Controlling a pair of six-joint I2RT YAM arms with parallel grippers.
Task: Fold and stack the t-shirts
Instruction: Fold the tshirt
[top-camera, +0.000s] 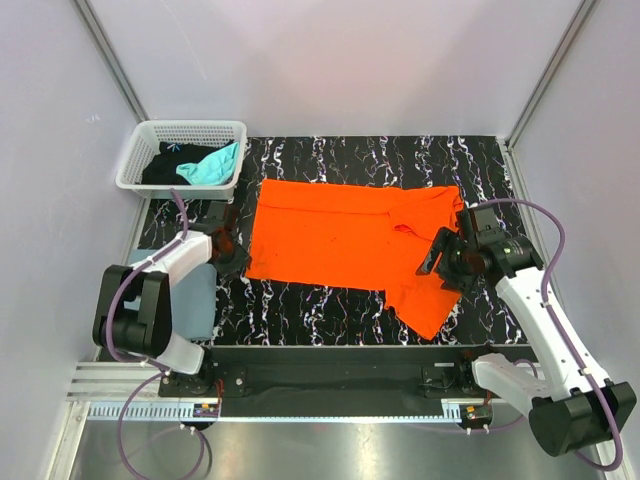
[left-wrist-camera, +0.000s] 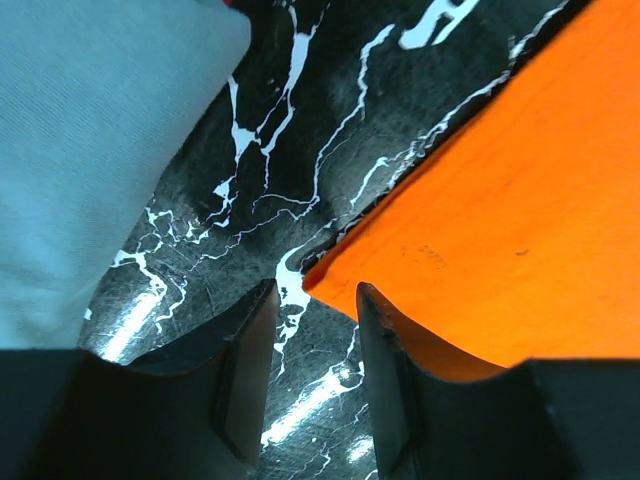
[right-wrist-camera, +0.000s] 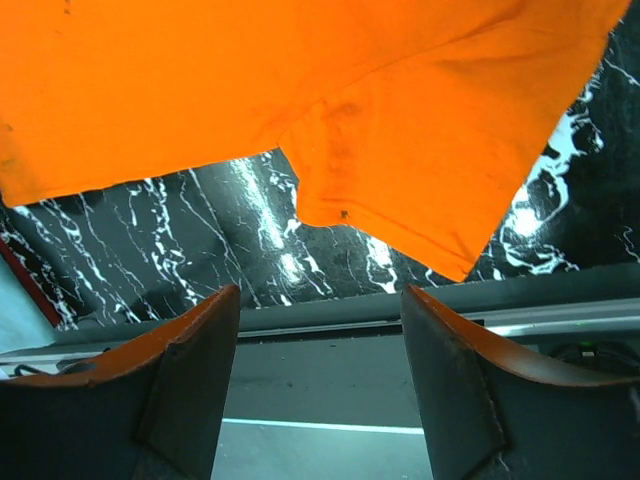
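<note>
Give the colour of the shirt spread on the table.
The t-shirt is bright orange, clearest top external.

A robotics lab test cell.
Plain pale wall panels (top-camera: 330, 60) on aluminium posts (top-camera: 111, 60) enclose the black marble-patterned table (top-camera: 330, 312) behind and at both sides; a left arm (top-camera: 150, 300) and a right arm (top-camera: 545, 310) are bolted along its near edge, beside a slotted metal rail (top-camera: 300, 412).
</note>
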